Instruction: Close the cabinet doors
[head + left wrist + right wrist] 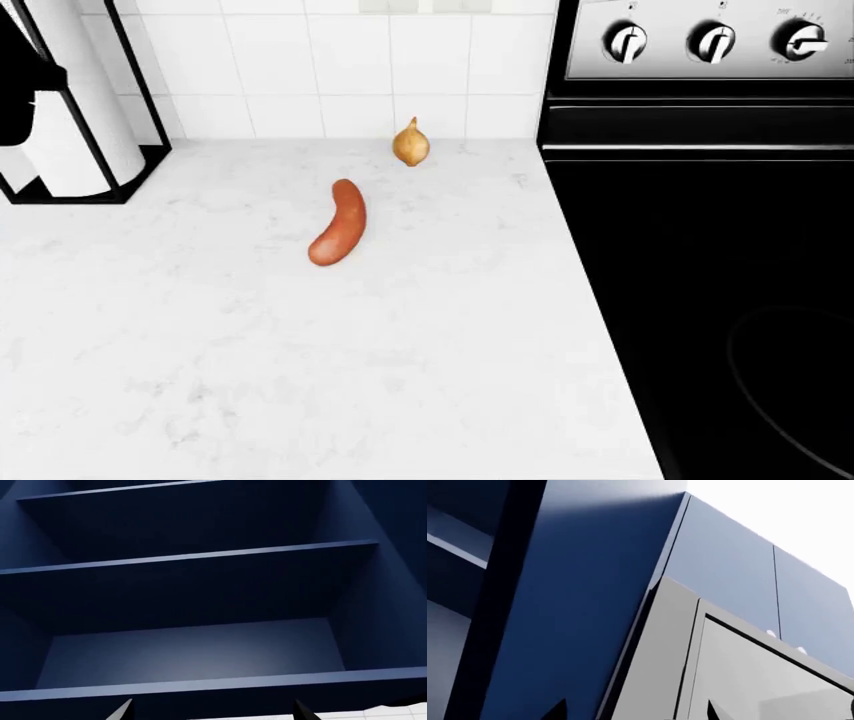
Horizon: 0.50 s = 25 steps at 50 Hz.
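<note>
- Step: approach. Judging by both wrist views, the arms are raised toward the upper cabinet, with no contact on a door visible yet.
- Left wrist view: looking straight into the open cabinet (200,645), dark blue, shelves (193,557) bare. Its doors are not in this picture, so they must be swung wide out of view.
- Left gripper (212,711): only two dark fingertips (122,712) poke in at the frame edge, set well apart, nothing between them. Reads as spread wide and empty.
- Right wrist view: a tall blue panel (580,605) fills the middle, with open shelving beside it. Could be an open door or the cabinet's side wall; cannot tell which. Closed blue fronts and a grey appliance (747,675) beyond.
- Right gripper (637,711): two tips (557,711) just showing, apart, holding nothing.
- Head view is no help: it looks down at the white counter (267,360) with a sausage (339,222), an onion (411,143) and the stove (707,250). Just part of a dark arm at the upper left edge, no cabinet in it.
- Next move, my read: find each door's outer face, get a gripper behind its free edge, then sweep it inward along the hinge arc until flush.
- Risk: pushing blind with the head camera pointed down.
</note>
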### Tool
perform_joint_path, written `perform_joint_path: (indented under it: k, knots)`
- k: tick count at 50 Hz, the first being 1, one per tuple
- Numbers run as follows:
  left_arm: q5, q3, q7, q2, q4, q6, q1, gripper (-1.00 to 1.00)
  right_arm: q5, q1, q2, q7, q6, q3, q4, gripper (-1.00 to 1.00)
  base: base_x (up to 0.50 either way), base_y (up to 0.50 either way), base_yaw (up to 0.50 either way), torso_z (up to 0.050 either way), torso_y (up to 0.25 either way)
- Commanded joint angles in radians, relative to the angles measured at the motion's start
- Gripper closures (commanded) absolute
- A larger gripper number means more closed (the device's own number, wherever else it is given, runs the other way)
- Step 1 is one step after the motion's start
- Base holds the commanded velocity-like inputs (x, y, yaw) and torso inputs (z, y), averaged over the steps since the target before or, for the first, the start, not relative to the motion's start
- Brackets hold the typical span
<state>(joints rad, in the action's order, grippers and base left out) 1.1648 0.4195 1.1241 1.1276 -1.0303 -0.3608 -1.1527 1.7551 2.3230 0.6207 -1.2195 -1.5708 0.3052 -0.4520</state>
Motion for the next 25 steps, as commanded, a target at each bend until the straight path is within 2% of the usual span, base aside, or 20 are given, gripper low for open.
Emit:
perform_joint_path:
  k: [1,7,15,25]
  knots:
    - [-0.016,0.000,-0.002,0.028,0.004,0.035,0.028,-1.00,-0.093,0.033,-0.113,0.037,0.001,-0.028,0.048,-1.00,0.00,0.00,0.00,0.000,0.000]
    - [-0.006,-0.001,0.004,0.041,-0.002,0.047,0.026,-1.00,-0.144,0.032,-0.145,0.090,0.006,-0.020,0.080,-1.00,0.00,0.00,0.00,0.002,0.003]
    - [0.015,-0.010,0.012,0.074,-0.004,0.066,0.013,-1.00,-0.314,-0.051,-0.132,0.261,0.104,0.034,0.099,-1.00,0.00,0.00,0.00,0.001,0.001]
    - [0.036,0.004,0.021,0.106,-0.013,0.093,-0.018,-1.00,-0.376,-0.155,-0.144,0.360,0.205,0.045,0.164,-1.00,0.00,0.00,0.00,0.002,0.000]
